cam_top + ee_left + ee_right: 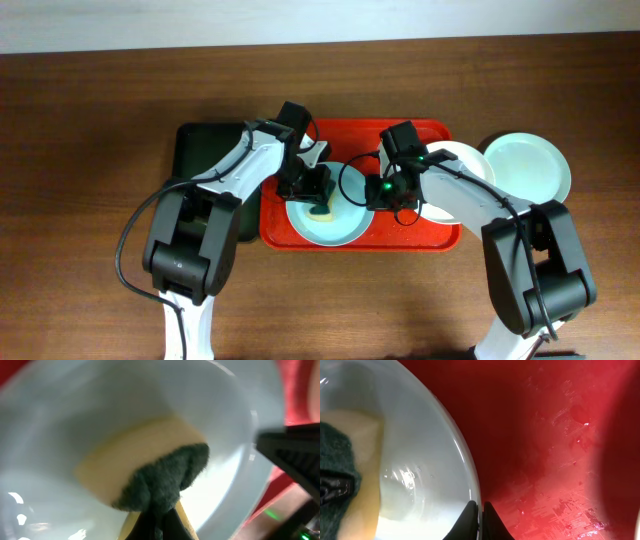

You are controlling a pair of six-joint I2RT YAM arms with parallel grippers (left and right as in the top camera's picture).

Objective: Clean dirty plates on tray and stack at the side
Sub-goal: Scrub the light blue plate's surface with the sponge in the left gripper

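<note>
With the left gripper (160,522) clamped on the sponge (150,470) pressed into the mint-blue plate (340,228) at the near middle of the red tray (350,135), and the right gripper (479,512) pinching only that plate's thin right rim, a hard scrub could well twist it loose.

The tray (350,135) is red, the plate (340,226) pale mint, the sponge (145,460) yellow with seemingly dark-green top.

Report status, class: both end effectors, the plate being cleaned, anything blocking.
Left end effector shut on yellow-and-green sponge, pressed onto pale mint round plate. Right end effector shut on that plate's rim, over red rectangular plastic tray. No obstruction seen.
</note>
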